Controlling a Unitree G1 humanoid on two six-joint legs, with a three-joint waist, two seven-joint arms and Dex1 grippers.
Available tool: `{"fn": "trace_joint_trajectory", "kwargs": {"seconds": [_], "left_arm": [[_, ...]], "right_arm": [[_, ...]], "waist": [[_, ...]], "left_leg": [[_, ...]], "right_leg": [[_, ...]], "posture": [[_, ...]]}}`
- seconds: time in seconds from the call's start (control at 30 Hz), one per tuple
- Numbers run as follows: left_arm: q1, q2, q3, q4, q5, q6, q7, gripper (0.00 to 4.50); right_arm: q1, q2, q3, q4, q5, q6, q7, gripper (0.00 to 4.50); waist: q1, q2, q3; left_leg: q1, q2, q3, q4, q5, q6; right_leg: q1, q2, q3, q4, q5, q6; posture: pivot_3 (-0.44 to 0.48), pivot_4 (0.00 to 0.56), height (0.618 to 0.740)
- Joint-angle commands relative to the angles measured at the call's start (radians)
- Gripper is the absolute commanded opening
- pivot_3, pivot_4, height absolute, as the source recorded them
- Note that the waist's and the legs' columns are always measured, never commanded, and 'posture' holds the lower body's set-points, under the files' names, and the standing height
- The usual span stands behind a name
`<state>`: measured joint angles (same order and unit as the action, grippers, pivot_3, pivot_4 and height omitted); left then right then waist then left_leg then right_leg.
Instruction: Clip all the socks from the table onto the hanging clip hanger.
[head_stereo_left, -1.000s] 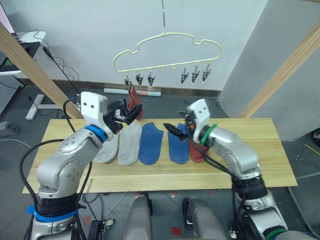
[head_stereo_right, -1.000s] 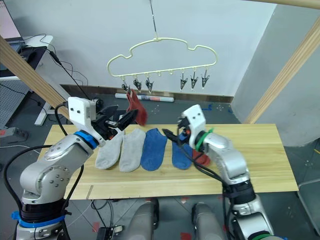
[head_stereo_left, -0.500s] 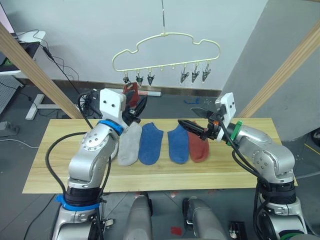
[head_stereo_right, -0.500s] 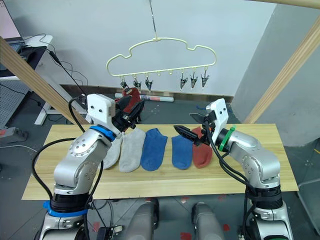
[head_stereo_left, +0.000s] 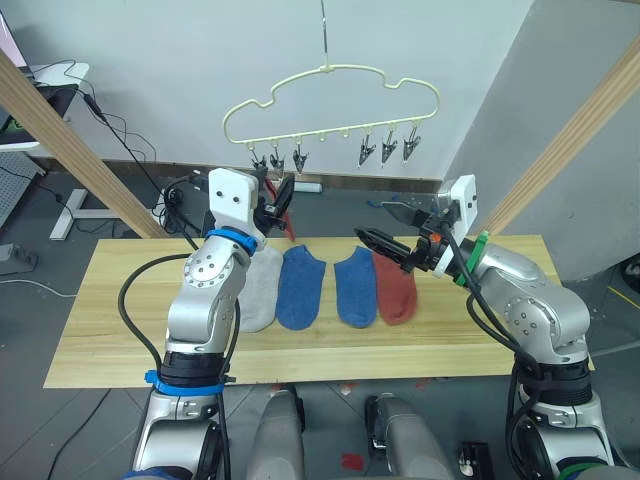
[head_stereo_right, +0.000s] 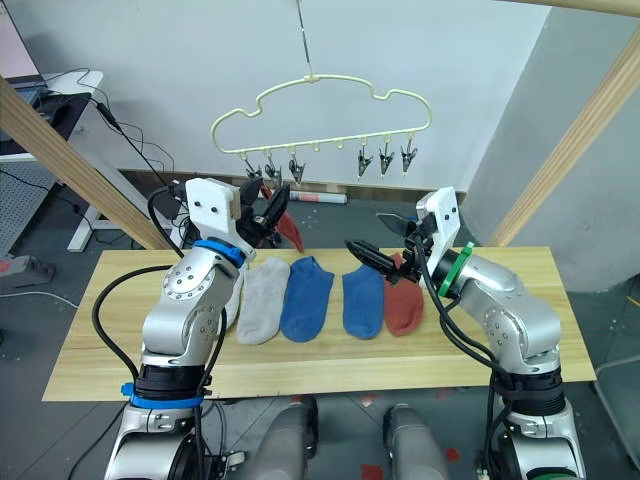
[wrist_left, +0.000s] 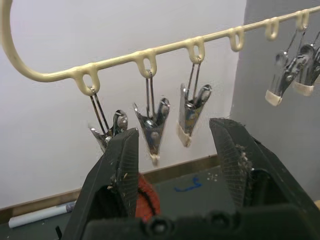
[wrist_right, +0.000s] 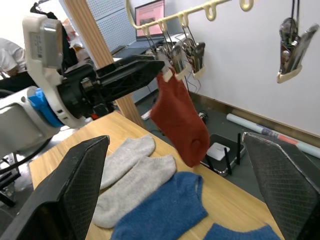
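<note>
Five socks lie side by side on the pale wooden bench (head_stereo_right: 520, 340), toes pointing toward the robot: two light grey socks (head_stereo_right: 262, 297) on the left, the outermost partly hidden behind the left arm, then two blue socks (head_stereo_right: 309, 296), then one flat rust red sock (head_stereo_right: 404, 305) on the right. All are short ankle socks of soft, slightly fuzzy fabric.

A sixth, hanging red sock (wrist_right: 180, 120) dangles by its cuff from a clip at the left end of the clip hanger (head_stereo_left: 330, 72), drooping with its toe down above the far edge of the bench. The clip hanger is a pale yellow wire outline shaped like a cloud, hung by a thin metal hook, with small loops along its lower bar carrying grey metal clips (wrist_left: 192, 112) in two groups of three.

The left tool (wrist_left: 175, 165) is raised just under the left group of clips, fingers spread apart and holding nothing, close beside the hanging red sock. The right tool (head_stereo_right: 385, 240) hovers above the inner blue sock and the flat rust red sock, also spread open and empty.
</note>
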<state>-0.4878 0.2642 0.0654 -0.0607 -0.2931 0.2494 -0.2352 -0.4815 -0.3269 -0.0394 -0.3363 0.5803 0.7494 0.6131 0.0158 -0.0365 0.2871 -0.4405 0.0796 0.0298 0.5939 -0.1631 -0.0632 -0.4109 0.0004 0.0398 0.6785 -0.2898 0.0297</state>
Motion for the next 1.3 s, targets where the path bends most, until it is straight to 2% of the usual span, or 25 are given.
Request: {"fn": "trace_joint_trajectory", "kwargs": {"seconds": [0.03,0.8,0.9,1.07,1.3], "left_arm": [[-0.026,-0.012,0.013,0.015,0.017,-0.055,-0.006,2.47],[-0.117,-0.049,0.021,0.21,0.09,-0.204,0.003,2.47],[-0.12,-0.05,0.021,0.217,0.093,-0.215,0.003,1.91],[-0.124,-0.051,0.023,0.223,0.096,-0.22,0.008,0.57],[-0.142,-0.05,0.031,0.246,0.102,-0.229,0.01,0.57]], "right_arm": [[-0.018,-0.009,-0.017,-0.039,0.043,-0.004,0.009,4.5],[-0.048,-0.031,-0.006,-0.048,0.088,0.0,-0.016,4.5],[-0.049,-0.033,-0.008,-0.047,0.088,-0.001,-0.017,4.5],[-0.048,-0.035,-0.009,-0.047,0.089,-0.003,-0.02,4.5],[-0.045,-0.032,-0.007,-0.049,0.092,-0.002,-0.024,4.5]], "waist": [[-0.001,0.0,0.0],[-0.016,0.0,0.0],[-0.016,0.0,0.0],[-0.017,0.0,0.0],[-0.017,0.0,0.0]], "left_leg": [[0.0,0.0,0.0,0.0,0.0,0.0],[0.0,0.0,0.0,0.001,0.0,0.0],[0.0,0.0,0.0,0.001,0.0,0.0],[0.0,0.0,0.0,0.001,0.0,0.0],[0.0,0.0,0.0,0.001,0.0,0.0]], "right_leg": [[0.0,0.0,0.0,0.0,0.0,0.0],[0.0,0.0,0.0,0.0,0.0,0.0],[0.0,0.0,0.0,0.0,0.0,0.0],[0.0,0.0,0.0,0.0,0.0,0.0],[0.0,0.0,0.0,0.001,0.0,0.0]], "posture": [[0.031,0.295,0.74],[0.01,0.29,0.74],[0.01,0.29,0.74],[0.01,0.29,0.74],[0.008,0.288,0.74]]}}
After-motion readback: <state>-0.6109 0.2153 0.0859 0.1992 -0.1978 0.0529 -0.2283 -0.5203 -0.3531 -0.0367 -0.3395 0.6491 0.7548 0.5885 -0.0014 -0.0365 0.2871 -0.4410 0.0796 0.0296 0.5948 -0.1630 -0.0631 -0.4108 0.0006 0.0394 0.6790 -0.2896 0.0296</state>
